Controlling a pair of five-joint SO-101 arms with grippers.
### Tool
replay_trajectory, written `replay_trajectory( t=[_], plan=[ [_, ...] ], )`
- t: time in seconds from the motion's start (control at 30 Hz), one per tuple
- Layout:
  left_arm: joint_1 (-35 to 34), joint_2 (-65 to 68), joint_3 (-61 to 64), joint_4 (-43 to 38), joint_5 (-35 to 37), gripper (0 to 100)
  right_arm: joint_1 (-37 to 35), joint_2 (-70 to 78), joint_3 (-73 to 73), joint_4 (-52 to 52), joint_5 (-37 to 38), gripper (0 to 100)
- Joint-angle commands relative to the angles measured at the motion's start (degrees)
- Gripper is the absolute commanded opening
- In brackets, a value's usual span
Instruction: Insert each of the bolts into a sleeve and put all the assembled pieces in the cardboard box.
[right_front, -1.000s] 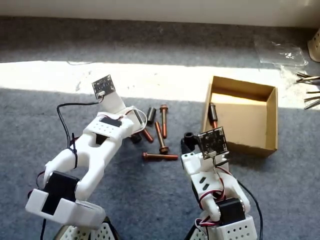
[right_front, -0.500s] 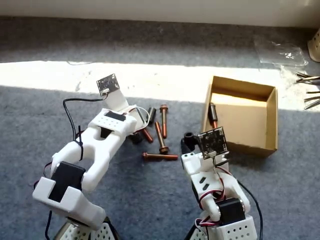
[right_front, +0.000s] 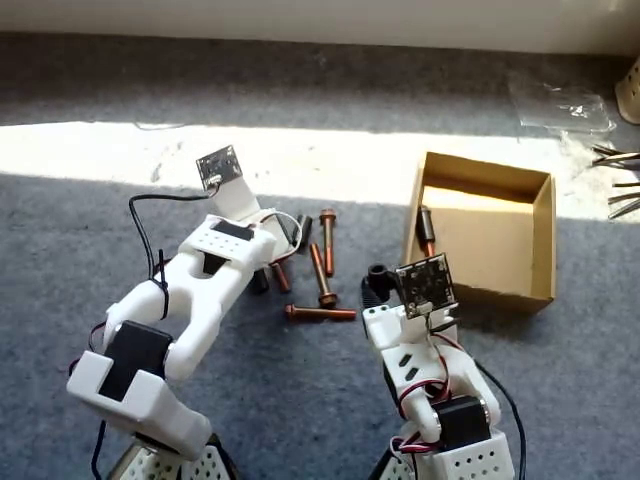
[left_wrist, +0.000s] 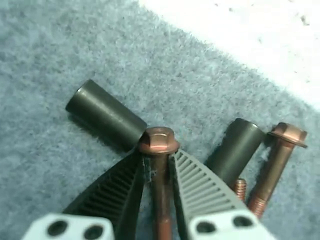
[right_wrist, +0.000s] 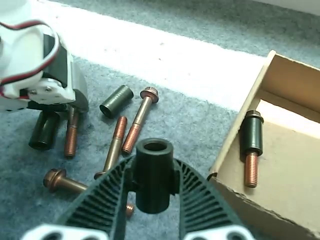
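My left gripper (left_wrist: 158, 159) is shut on a copper bolt (left_wrist: 158, 140) just below its hex head, low over the grey carpet. A black sleeve (left_wrist: 104, 114) lies right beside the bolt's head. From above, that gripper (right_front: 277, 262) is at the left end of the bolt pile. My right gripper (right_wrist: 152, 172) is shut on an upright black sleeve (right_wrist: 153, 150), open bore up, near the cardboard box (right_front: 541, 238). One assembled bolt and sleeve (right_wrist: 252, 146) lies inside the box by its left wall.
Loose bolts (right_front: 320, 274) (right_front: 320, 313) (right_front: 327, 238) and another sleeve (right_front: 303, 229) lie on the carpet between the arms. A clear plastic bag (right_front: 562, 104) and metal rods (right_front: 618, 158) sit at the far right. A sunlit strip crosses the carpet behind.
The left arm has stayed in place and its gripper has closed on the bolt. The right arm has kept still with its sleeve.
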Motion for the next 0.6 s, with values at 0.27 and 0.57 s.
replay_trajectory(
  t=[0.27,0.57],
  plan=[
    [1.63,-0.75,-5.14,0.35,-18.37,2,-0.31,-0.57,-0.22,-1.54,-0.18,0.5],
    [1.54,-2.07,-7.34,0.53,-28.04,2,-0.4,-0.57,-0.22,-1.63,-0.18,0.5]
  ],
)
